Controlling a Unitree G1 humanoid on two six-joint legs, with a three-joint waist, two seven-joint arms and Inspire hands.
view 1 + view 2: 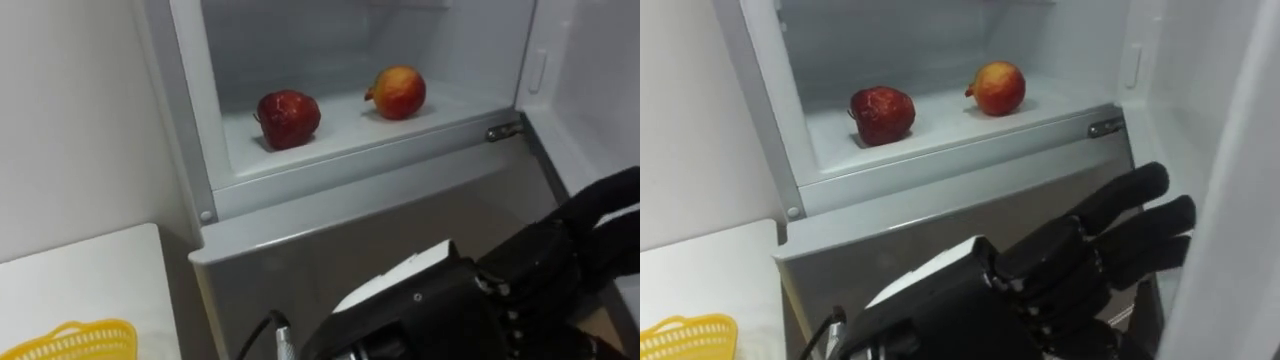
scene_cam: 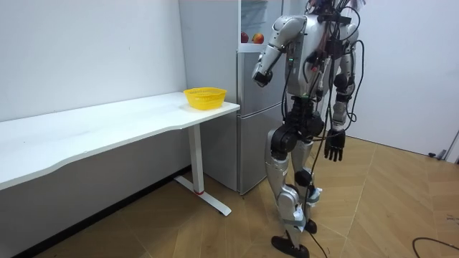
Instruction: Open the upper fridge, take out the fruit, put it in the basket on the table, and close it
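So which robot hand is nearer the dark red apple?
Left. The left robot hand hovers below-right of the dark red apple; right robot hand hangs by the thigh.

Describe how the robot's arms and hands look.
The left hand is black, with segmented fingers, a white tag on its back and a dark cable at the wrist. The right hand is black too. Both arms wear silver-grey shells.

The left hand [image 1: 1080, 265] is held raised at chest height on a bent arm, fingers loosely extended and empty, while the right hand [image 2: 334, 147] is hung at the side, fingers relaxed.
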